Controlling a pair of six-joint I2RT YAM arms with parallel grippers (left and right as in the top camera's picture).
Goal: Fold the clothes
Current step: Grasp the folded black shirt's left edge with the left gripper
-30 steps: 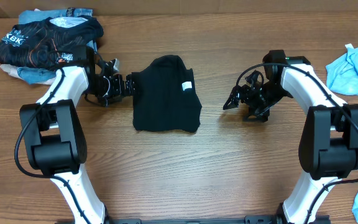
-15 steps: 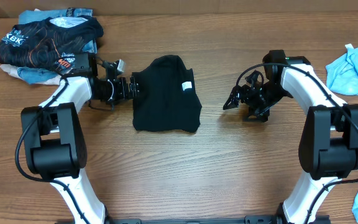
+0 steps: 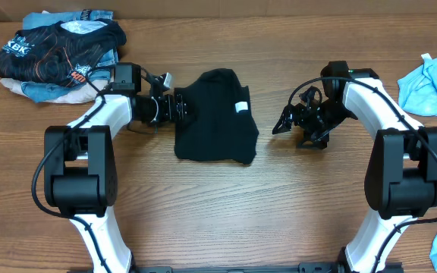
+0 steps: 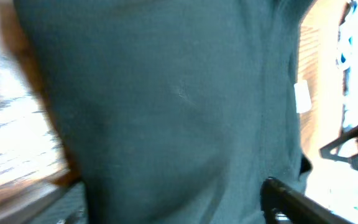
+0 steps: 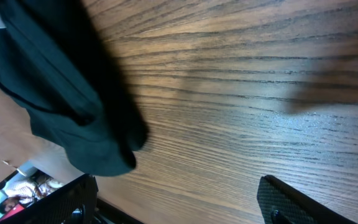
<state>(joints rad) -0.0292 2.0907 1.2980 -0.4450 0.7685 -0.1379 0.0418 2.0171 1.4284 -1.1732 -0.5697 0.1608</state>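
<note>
Black T-shirt (image 3: 215, 121) lies mid-table, bunched into a compact, roughly square packet with its small white tag (image 3: 241, 107) showing near the right edge. It looks partly folded, not neat: bottom hem is uneven and the top is rounded.

Left gripper (image 3: 180, 108) is low at the packet's left edge, touching the fabric. In the left wrist view, cloth fills the frame and the fingers (image 4: 291, 199) sit far apart at the bottom corners, so the jaws are wide with fabric across the gap. Can't tell if they bite on anything.

Right gripper (image 3: 281, 126) is parked just beside the right edge, apart from the cloth. Its jaws are wide and empty over bare wood, and the right wrist view catches only the shirt's edge (image 5: 55, 81).

Step, as a judgement: working the left edge, either squaring the packet up or setting up one more fold. The next move needs the left jaws to close on a real pinch of the edge layers, not just the top one, then lift and carry it across. The right arm could pin the far side.

Around: a black printed shirt (image 3: 59, 47) on a pile at top left, behind the left arm, and a light blue garment (image 3: 431, 83) at far right. Both are well apart from the work. Nothing blocks the fold, except that the right gripper sits near where the cloth may land.
</note>
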